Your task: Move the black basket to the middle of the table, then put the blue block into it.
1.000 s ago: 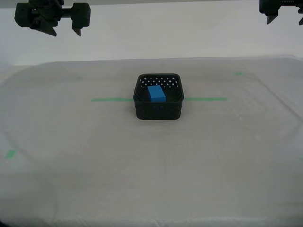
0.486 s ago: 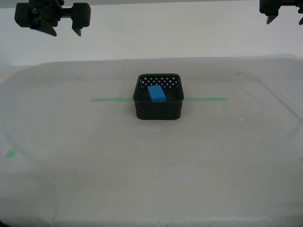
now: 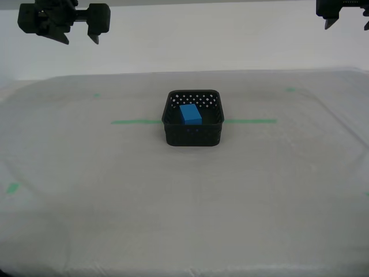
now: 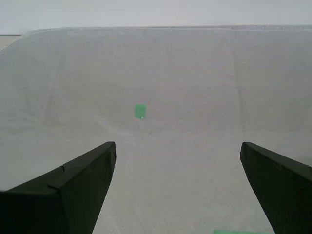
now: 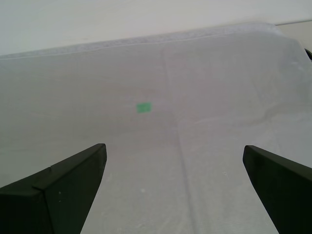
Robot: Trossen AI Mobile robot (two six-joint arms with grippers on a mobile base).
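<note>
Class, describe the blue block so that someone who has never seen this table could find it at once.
Start at the wide table under its pale cloth and follow the thin green tape line to the black basket at its middle. The blue block lies inside that basket. It is the only bright blue thing there, far smaller than the perforated basket.

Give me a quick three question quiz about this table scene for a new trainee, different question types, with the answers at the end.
1. True or false: the blue block lies on the table beside the black basket.
2. Multiple choice: the green tape line runs A) along the table's near edge, B) out from both sides of the basket, C) across the basket's rim.
3. Fill in: my first gripper and my second gripper both have their fingers ____.

Key: 1 false, it is inside the basket; 2 B; 3 open.
</note>
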